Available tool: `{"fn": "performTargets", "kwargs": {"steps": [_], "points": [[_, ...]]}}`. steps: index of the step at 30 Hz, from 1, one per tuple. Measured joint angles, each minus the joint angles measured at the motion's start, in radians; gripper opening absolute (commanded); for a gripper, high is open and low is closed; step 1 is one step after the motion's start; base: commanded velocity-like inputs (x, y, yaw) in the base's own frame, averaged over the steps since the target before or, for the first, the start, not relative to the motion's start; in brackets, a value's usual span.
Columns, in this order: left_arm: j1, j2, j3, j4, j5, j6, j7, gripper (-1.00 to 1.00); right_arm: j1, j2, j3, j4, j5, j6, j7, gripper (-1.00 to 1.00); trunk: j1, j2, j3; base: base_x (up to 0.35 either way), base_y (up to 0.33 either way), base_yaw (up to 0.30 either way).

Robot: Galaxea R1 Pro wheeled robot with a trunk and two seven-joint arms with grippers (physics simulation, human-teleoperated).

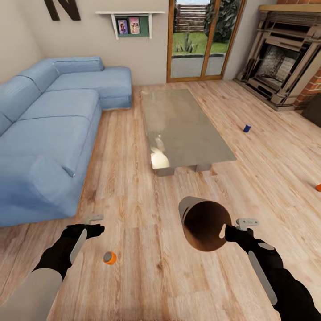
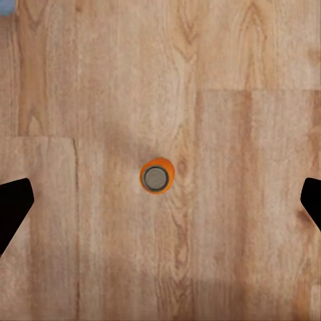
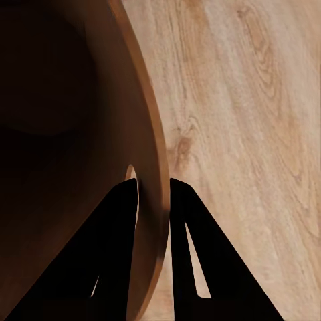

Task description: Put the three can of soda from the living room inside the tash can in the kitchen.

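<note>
Left claw (image 2: 160,200) is spread wide, with the upright orange can (image 2: 157,177) on the floor straight below, centred between its fingers. The right claw (image 3: 154,190) is pinching the trash can (image 1: 206,226) rim, one finger inside and one outside. Come down slightly off and a fingertip clips the can, tipping it so it rolls away; that thin rim pinch could also slip.

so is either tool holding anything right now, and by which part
The right tool pinches the bin by its rim wall, beside the handle hole. The left tool is open, empty, above an orange can.
</note>
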Motion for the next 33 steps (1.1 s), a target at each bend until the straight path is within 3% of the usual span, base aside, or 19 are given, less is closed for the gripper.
{"fn": "performTargets", "kwargs": {"steps": [18,33], "points": [[0.000,0.000,-0.008,-0.001,-0.002,-0.018,0.000,1.00,0.001,0.000,0.000,0.000,0.000,0.000,0.001,-1.00,0.000,0.000,-0.026,0.186,0.000,0.136],[0.000,0.000,-0.009,-0.001,-0.001,-0.018,0.001,1.00,0.001,0.000,0.000,0.000,-0.003,0.000,0.002,-1.00,0.000,0.000,-0.047,0.017,0.000,0.110]]}}
